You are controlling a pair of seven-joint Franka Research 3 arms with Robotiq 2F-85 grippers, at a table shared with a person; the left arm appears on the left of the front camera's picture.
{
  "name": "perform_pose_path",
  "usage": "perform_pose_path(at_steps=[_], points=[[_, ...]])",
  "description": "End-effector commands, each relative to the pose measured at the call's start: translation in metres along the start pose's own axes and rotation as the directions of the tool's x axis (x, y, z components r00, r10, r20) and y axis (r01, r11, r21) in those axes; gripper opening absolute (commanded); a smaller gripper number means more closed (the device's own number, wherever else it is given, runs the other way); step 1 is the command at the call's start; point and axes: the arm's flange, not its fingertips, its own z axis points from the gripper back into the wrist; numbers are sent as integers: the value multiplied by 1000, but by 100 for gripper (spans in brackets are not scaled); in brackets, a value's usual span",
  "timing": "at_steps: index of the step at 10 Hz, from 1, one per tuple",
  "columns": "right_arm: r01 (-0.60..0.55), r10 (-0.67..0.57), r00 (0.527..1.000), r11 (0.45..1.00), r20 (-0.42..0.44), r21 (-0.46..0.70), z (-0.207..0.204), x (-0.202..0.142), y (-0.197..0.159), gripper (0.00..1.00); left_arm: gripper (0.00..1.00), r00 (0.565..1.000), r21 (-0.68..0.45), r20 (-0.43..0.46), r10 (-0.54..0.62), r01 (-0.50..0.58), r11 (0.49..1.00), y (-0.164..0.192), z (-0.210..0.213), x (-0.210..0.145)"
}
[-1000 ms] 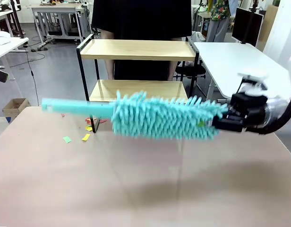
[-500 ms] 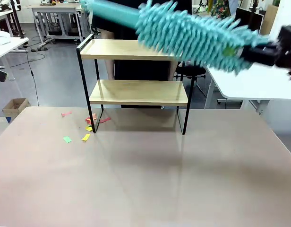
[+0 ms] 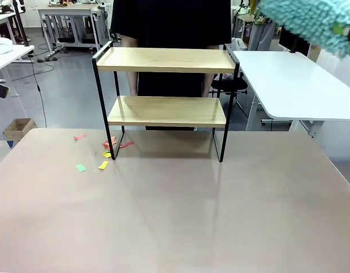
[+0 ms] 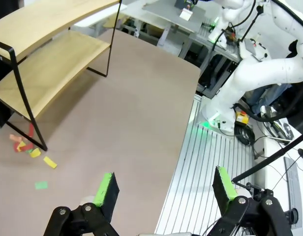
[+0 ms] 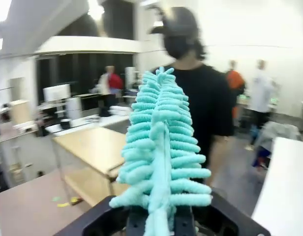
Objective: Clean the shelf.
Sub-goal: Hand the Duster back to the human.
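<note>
Two boards of light wood make up the shelf [image 3: 166, 85], which stands at the far edge of your brown table [image 3: 175, 216], roughly midway between its far corners, with a person in a black top [image 3: 170, 23] standing directly behind it. You can see both boards lying bare. Near the shelf's leg toward the table's far-left corner, a scatter of small coloured paper scraps [image 3: 104, 153] lies on the table: red and pink ones close to the leg, a yellow and a green one a little nearer to you.

Your right gripper [image 5: 159, 223] is clamped on a teal fluffy duster [image 5: 161, 152], whose head rises straight up between its fingers in the right wrist view. From the front, you see the duster's head [image 3: 311, 20] high at the top right corner, above the white side table [image 3: 294, 79] and well apart from the shelf, up and to its right.

Your left gripper [image 4: 164, 189] hangs by the table's near-left part with its green-padded fingers [image 4: 105, 189] spread wide and nothing between them. The shelf [image 4: 48, 59] sits well away from it, toward the top left of the left wrist view, with the scraps [image 4: 31, 150] by its leg.
</note>
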Motion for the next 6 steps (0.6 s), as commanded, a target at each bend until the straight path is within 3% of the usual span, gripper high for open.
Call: perform_pose_path(at_steps=[1,3,6], points=[[-3,6,1000,980,16,-200,8,-13,-3,17,100,1000,-10,13,8,-8,1000,-1,1,4],[-8,-1,1000,948,-26,-318,20,-34,-18,17,100,1000,-10,13,8,-8,1000,-1,1,4],[6,-57,991,921,-120,-388,28,-81,-30,17,100,1000,-10,13,8,-8,1000,-1,1,4]])
